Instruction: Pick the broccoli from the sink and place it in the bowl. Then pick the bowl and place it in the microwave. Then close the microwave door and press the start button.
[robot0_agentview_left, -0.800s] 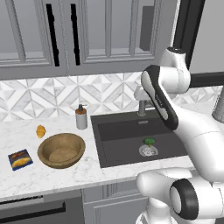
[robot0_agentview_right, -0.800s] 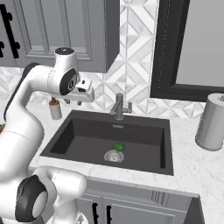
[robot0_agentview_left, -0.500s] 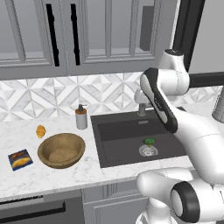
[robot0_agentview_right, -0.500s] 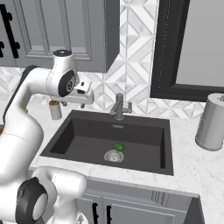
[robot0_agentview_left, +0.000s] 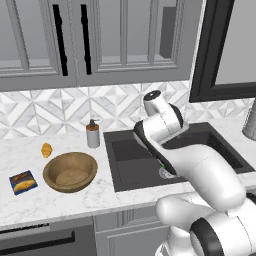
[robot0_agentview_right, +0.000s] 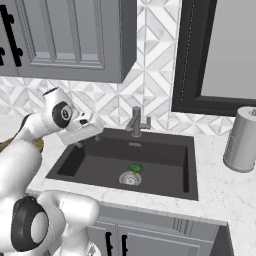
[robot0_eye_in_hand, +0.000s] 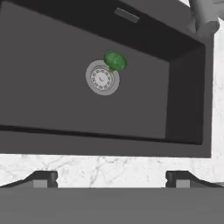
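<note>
Held above the near-left part of the sink, the white arm's two-finger hand (robot0_eye_in_hand: 112, 177) has its dark finger tips spread wide apart with nothing between them — it grips nothing. From the hand view, the tips frame the marbled white table (robot0_eye_in_hand: 109, 166) edge, and beyond it lies the dark grey rectangular recessed sink (robot0_eye_in_hand: 48, 100). On the sink floor rests the small bright green lumpy broccoli floret (robot0_eye_in_hand: 115, 61), touching the rim of the round metal drain (robot0_eye_in_hand: 102, 78); in the right base view the same floret (robot0_agentview_right: 135, 169) sits at the far side of the drain (robot0_agentview_right: 130, 178), well below the hand (robot0_agentview_right: 80, 143). A grey faucet (robot0_agentview_right: 136, 121) stands at the back edge of the sink. To the left of the sink, on the table (robot0_agentview_left: 30, 200), the round shallow light-brown wooden bowl (robot0_agentview_left: 70, 171) stands upright — a small orange-yellow croissant (robot0_agentview_left: 46, 149) lies just behind it, a blue packet (robot0_agentview_left: 22, 182) to its left, and a grey soap dispenser (robot0_agentview_left: 92, 134) near the sink's corner. A grey cylinder (robot0_agentview_right: 241, 140) stands on the table right of the sink.
</note>
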